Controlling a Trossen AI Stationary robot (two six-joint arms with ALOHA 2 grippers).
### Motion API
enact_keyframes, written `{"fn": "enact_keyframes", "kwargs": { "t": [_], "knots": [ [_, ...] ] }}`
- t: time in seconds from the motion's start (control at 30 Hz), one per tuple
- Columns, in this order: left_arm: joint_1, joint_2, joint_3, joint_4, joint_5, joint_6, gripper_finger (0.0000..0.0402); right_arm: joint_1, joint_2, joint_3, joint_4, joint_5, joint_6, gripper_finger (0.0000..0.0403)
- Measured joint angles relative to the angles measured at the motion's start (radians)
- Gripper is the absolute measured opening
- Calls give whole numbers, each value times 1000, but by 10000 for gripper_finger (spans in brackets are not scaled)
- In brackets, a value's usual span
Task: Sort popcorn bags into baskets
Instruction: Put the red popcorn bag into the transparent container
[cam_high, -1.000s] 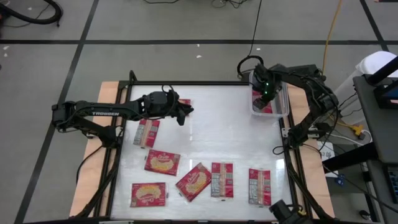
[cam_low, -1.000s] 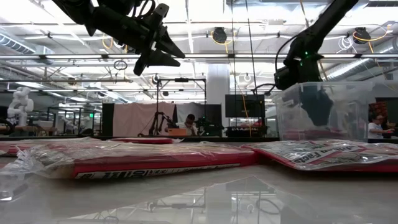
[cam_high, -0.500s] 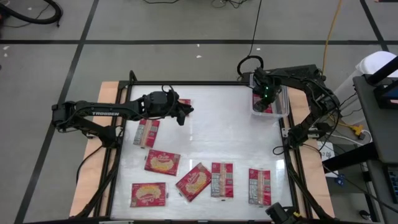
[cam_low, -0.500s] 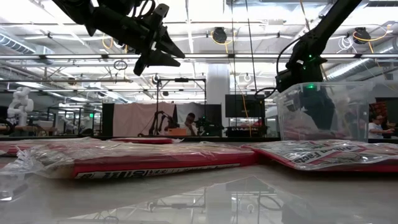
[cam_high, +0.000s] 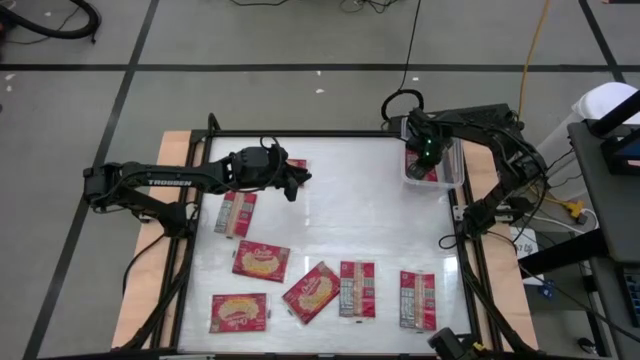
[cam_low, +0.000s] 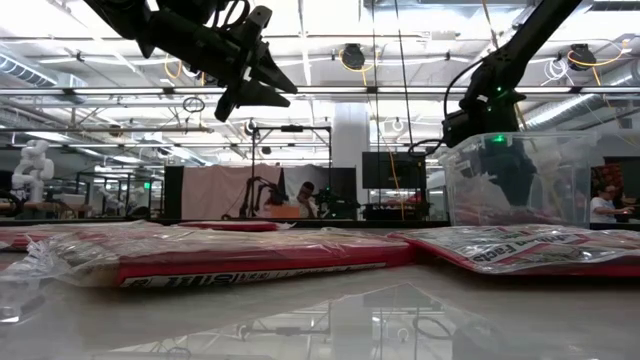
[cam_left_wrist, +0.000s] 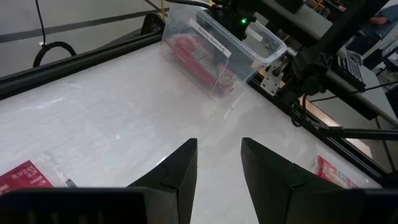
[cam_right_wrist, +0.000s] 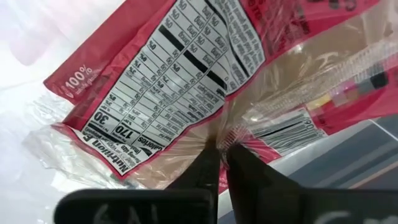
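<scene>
My right gripper (cam_right_wrist: 221, 155) reaches down into the clear basket (cam_high: 452, 180) at the table's far right and is shut on a red popcorn bag (cam_right_wrist: 168, 81) lying there with its grey-white printed panel up. My left gripper (cam_left_wrist: 217, 168) hovers open above the far left part of the table, with nothing between its fingers. Several more popcorn bags lie flat on the table, among them one at the left (cam_high: 235, 212) and a row near the front (cam_high: 357, 289). My right gripper pinches crinkled clear wrapper (cam_right_wrist: 219, 134) at the middle of the popcorn bag between its two fingers. The fingers come from above, pointing down into the basket. The bag lies in the basket, printed panel up. One layer or several, I cannot tell.
The basket's walls (cam_low: 520, 180) stand close around my right gripper. Bags (cam_high: 261, 261) (cam_high: 311, 291) (cam_high: 417, 298) (cam_high: 239, 312) lie across the near half of the table. Bare tabletop (cam_high: 360, 200) lies between the two arms. A black frame (cam_high: 330, 134) runs around the table.
My right gripper has shut inside the basket, on the bag's wrapper. The bags on the table lie as before.
</scene>
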Motion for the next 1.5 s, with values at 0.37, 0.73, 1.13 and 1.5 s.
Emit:
{"fn": "enact_keyframes", "kwargs": {
  "t": [0.37,0.73,1.13,1.5],
  "knots": [
    [0,0,0,1,0,-2,127,1,-190,-4,-13,-17,56,0],
    [0,0,0,0,0,1,127,1,-339,-2,-20,-39,125,0],
    [0,0,0,1,0,6,127,1,-296,12,-5,-39,95,2],
    [0,0,0,1,0,-30,127,-1,-140,27,141,-36,-223,109]
  ]
}}
